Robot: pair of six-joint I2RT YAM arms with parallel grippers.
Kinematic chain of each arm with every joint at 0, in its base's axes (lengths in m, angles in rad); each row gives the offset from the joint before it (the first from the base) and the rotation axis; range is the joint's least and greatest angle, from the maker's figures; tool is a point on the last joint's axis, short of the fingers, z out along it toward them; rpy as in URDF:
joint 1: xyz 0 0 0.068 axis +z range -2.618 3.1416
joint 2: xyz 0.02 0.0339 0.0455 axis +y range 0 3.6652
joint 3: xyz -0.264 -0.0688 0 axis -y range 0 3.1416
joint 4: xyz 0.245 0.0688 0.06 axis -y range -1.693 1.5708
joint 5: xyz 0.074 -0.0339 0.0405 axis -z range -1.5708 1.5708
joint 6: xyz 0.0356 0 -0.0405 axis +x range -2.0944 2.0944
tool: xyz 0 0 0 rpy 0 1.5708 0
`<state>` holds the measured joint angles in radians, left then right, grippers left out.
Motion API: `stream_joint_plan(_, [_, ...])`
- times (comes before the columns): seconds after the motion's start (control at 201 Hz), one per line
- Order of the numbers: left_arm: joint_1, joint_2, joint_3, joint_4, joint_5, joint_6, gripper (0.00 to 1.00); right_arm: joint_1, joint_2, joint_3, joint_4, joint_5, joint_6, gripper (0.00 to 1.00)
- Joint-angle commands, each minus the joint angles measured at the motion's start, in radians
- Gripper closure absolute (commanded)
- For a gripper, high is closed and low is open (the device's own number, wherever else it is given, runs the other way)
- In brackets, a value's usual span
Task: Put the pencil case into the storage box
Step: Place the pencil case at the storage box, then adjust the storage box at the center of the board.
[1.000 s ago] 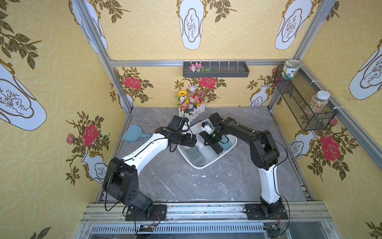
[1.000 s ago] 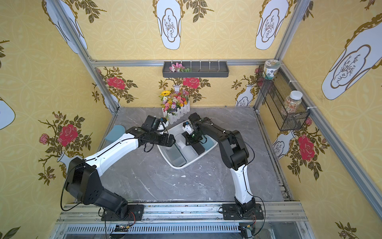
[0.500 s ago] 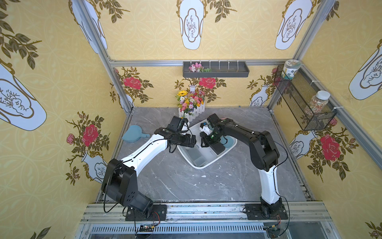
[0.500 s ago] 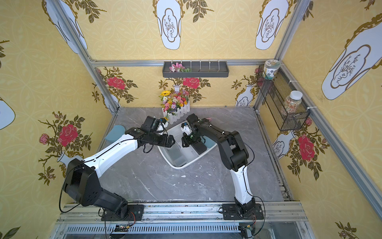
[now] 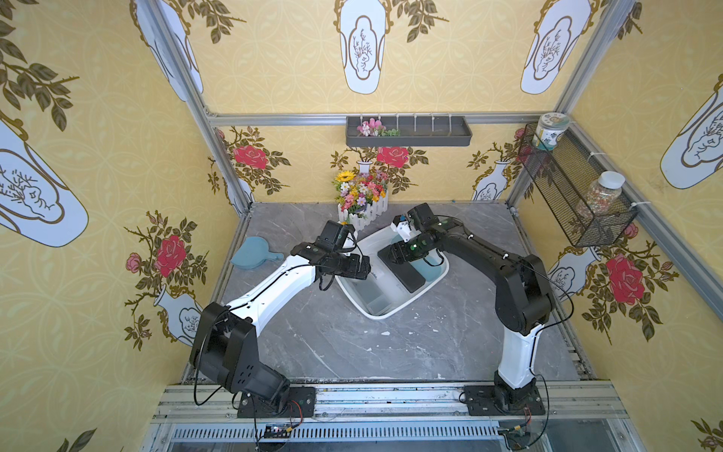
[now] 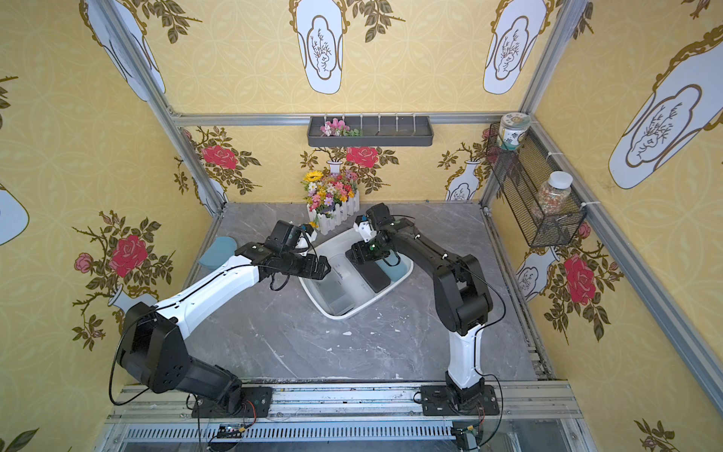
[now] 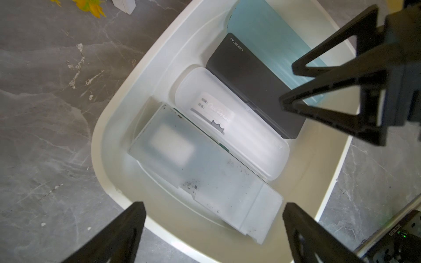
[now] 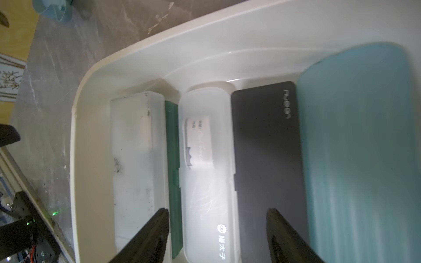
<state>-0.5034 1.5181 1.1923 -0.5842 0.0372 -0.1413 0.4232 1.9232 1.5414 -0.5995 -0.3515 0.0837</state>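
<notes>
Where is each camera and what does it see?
Top views: high in front, looking down; left arm, right arm, storage box show.
Left wrist: on left arm, facing into the box; open left gripper, right gripper show.
Right wrist: on right arm, above the box; open right gripper shows.
Shared: both wrist views show the black case.

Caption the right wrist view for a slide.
Right claw open over the storage box; black case, teal case, clear case inside.

Storage box crowded with cases
</notes>
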Motion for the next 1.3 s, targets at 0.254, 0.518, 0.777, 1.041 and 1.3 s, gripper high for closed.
stream_joint_plan(0.254, [0.001, -0.037, -0.080, 0.111, -0.158, -0.267, 0.00, -0.122, -0.180, -0.180, 0.120, 0.191, 0.104, 0.16])
stream_joint_plan(0.518, [-0.002, -0.113, -0.175, 0.163, -0.133, -0.402, 0.00, -0.176, -0.192, -0.202, 0.091, 0.255, 0.090, 0.15])
stream_joint_plan(0.777, [-0.014, -0.129, -0.279, 0.212, -0.074, -0.512, 0.00, -0.247, -0.159, -0.205, 0.106, 0.233, 0.084, 0.22])
stream_joint_plan(1.041, [-0.021, -0.112, -0.344, 0.300, -0.059, -0.545, 0.01, -0.250, -0.101, -0.179, 0.103, 0.224, 0.078, 0.39])
stream_joint_plan(1.3, [-0.021, -0.001, -0.341, 0.368, -0.030, -0.541, 0.18, -0.251, -0.067, -0.184, 0.099, 0.217, 0.074, 0.46])
